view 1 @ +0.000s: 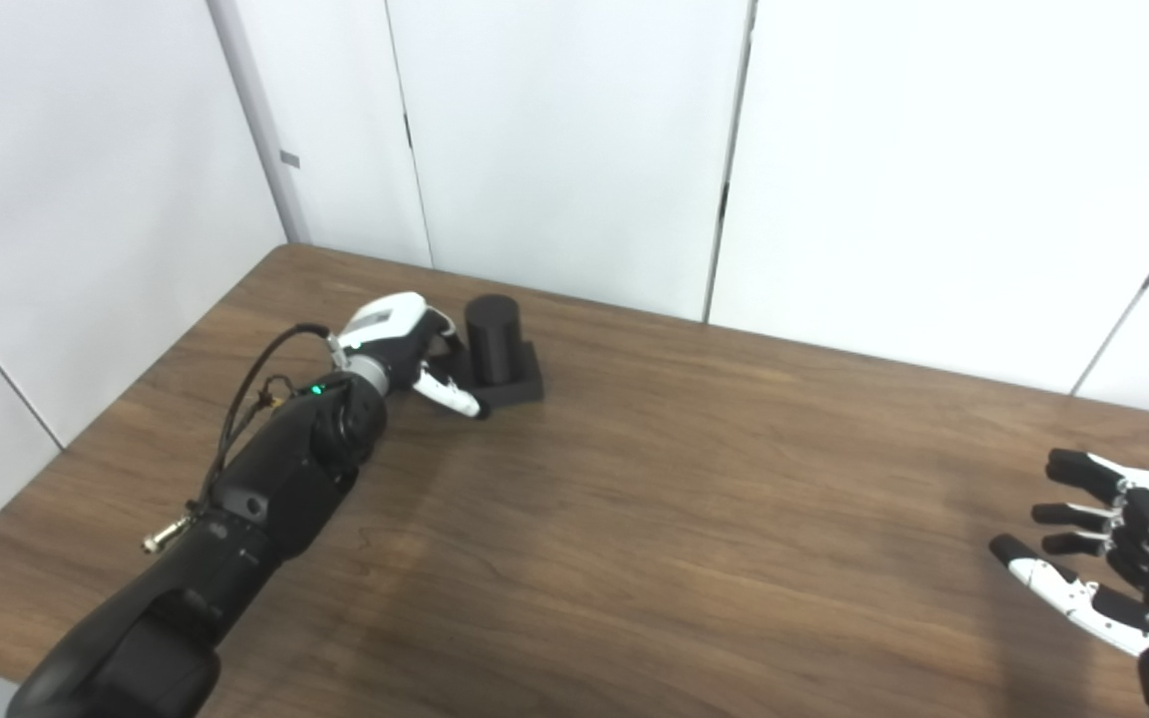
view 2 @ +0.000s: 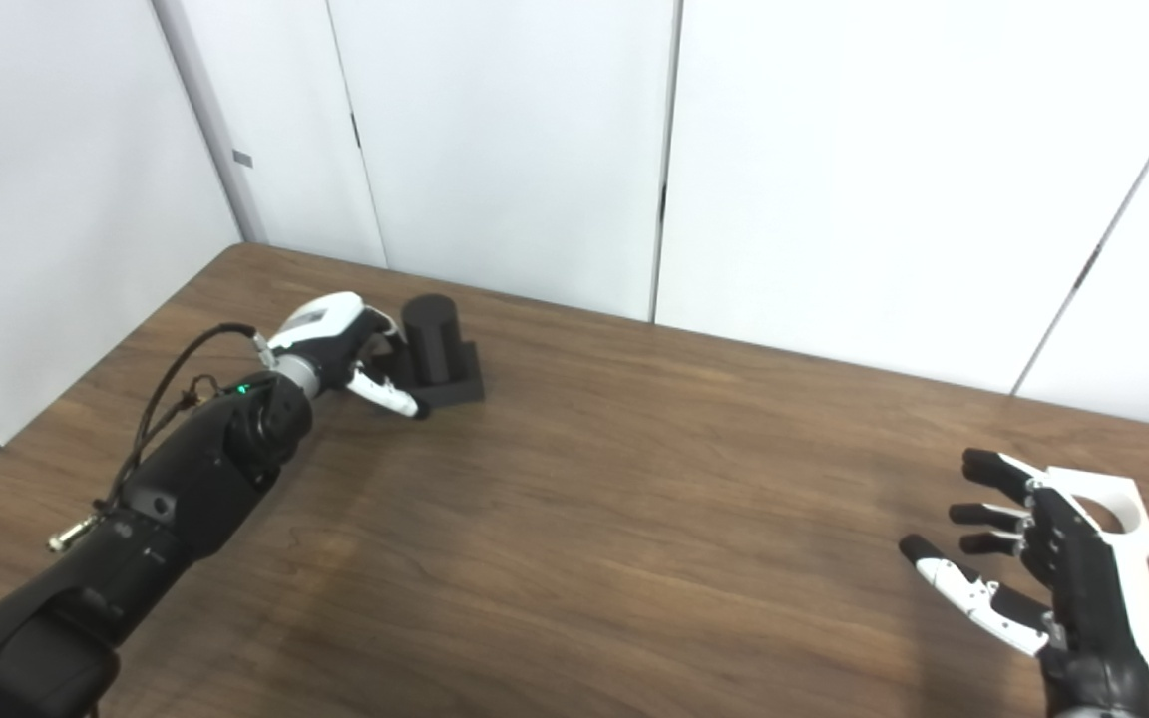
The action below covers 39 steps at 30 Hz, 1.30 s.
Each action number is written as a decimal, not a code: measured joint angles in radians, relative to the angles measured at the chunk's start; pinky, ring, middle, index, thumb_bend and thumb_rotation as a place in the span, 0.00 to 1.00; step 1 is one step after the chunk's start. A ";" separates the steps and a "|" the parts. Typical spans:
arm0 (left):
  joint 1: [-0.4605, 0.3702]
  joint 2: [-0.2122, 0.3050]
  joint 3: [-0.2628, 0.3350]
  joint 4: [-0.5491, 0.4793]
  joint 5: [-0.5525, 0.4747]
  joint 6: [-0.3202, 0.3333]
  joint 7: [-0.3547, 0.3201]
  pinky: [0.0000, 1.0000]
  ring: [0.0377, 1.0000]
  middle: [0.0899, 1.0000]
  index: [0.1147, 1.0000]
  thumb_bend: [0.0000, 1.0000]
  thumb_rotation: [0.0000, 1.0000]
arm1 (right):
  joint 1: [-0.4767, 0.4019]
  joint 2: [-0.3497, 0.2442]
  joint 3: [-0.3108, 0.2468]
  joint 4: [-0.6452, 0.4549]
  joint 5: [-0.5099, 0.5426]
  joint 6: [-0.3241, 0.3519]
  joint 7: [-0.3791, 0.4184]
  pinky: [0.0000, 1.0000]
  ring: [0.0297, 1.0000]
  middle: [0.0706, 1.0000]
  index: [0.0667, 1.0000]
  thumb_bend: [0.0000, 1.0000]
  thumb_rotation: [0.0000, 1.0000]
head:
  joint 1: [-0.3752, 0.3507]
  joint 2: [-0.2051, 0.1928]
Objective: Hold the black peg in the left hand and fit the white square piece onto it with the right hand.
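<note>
The right hand [view 2: 1043,578] hovers open, the white square piece [view 2: 1118,519] lying just behind its fingers. Farther off, the left hand [view 1: 405,354] curls beside the black peg [view 1: 492,339]; a loose grip might tip it.

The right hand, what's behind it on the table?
Behind the open right hand lies the white square piece, flat on the table with a round hole showing. The hand covers its near left part, so its full outline cannot be seen.
</note>
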 measured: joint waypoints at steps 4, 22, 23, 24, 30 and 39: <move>0.010 0.006 -0.042 -0.034 0.032 -0.070 0.020 0.89 0.89 0.84 0.42 0.52 0.06 | 0.000 0.000 0.000 0.000 0.002 0.000 0.000 0.52 0.61 0.73 0.71 0.51 0.00 | 0.000 0.002; 0.093 -0.078 -0.129 -0.243 0.053 -0.207 -0.019 0.86 0.90 0.85 0.42 0.52 0.06 | -0.001 0.000 0.004 0.000 -0.011 0.001 0.000 0.53 0.62 0.74 0.71 0.51 0.00 | -0.031 0.017; 0.099 -0.087 -0.131 -0.252 0.049 -0.214 -0.021 0.86 0.90 0.85 0.42 0.52 0.06 | -0.001 0.000 0.004 0.000 -0.011 0.001 0.000 0.53 0.62 0.74 0.71 0.51 0.00 | -0.031 0.017; 0.105 -0.095 -0.133 -0.262 0.042 -0.217 -0.025 0.86 0.90 0.85 0.42 0.52 0.06 | -0.001 0.000 0.004 0.000 -0.011 0.001 0.000 0.53 0.63 0.75 0.72 0.50 0.00 | -0.031 0.017; 0.128 -0.127 -0.157 -0.318 0.027 -0.226 -0.078 0.85 0.90 0.86 0.42 0.52 0.06 | -0.001 -0.001 0.004 0.003 -0.011 -0.001 0.000 0.51 0.62 0.75 0.72 0.51 0.00 | -0.072 0.034; 0.125 -0.143 -0.194 -0.347 0.033 -0.255 -0.126 0.75 0.86 0.85 0.42 0.52 0.06 | -0.002 -0.006 0.009 0.030 -0.038 -0.054 -0.004 0.49 0.60 0.73 0.70 0.53 0.00 | -0.133 0.054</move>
